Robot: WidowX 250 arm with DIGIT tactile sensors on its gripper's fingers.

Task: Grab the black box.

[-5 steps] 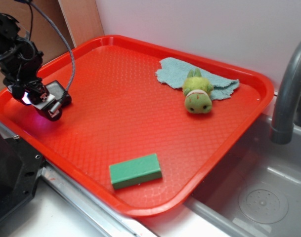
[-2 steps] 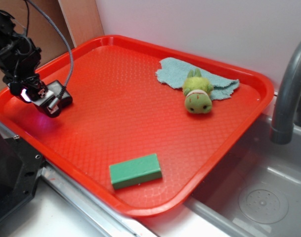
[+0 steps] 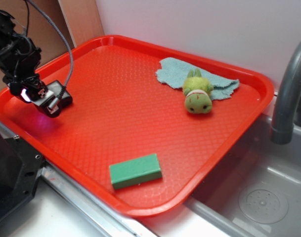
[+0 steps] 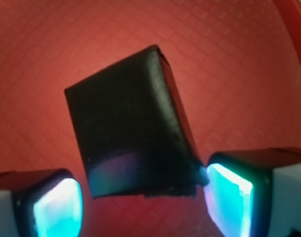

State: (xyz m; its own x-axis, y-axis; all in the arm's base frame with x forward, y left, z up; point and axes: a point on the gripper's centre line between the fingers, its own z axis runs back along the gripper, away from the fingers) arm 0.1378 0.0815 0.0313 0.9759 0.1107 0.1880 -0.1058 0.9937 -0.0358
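At tray's [image 3: 140,54] left edge, black box [image 4: 130,128] is lying between gripper [image 4: 140,202] fingers, spread wide, right pad touching its corner. Looking rigid, glossy, prob slippery; squeezing flat sides w/ firm grip seems best.
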